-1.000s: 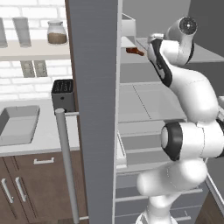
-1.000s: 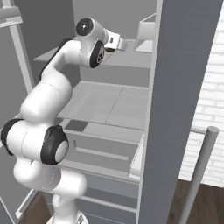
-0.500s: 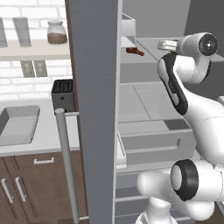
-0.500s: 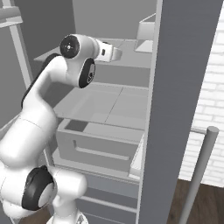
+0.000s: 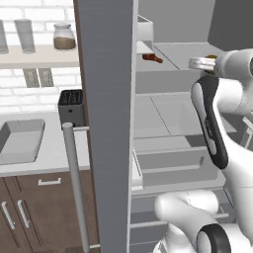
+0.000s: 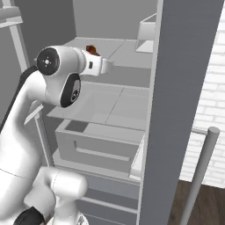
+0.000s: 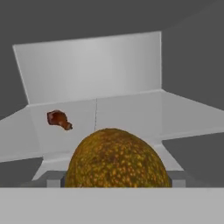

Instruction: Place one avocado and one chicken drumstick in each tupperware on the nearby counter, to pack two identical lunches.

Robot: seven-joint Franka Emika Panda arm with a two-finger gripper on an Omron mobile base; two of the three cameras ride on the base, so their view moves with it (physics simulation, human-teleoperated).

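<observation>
The gripper (image 7: 114, 183) is inside the open fridge, level with the upper shelf (image 5: 183, 52). Its jaws stand wide and are closed on the olive-brown avocado (image 7: 116, 158), which sits between the two fingers and bulges above them in the hand view. The dark reddish-brown chicken drumstick (image 7: 58, 119) lies on the upper shelf toward the back wall, well apart from the gripper. In the left base view, one grey tupperware (image 5: 19, 142) rests on the pale counter (image 5: 54, 155) beside the fridge, near a black toaster (image 5: 70, 105).
</observation>
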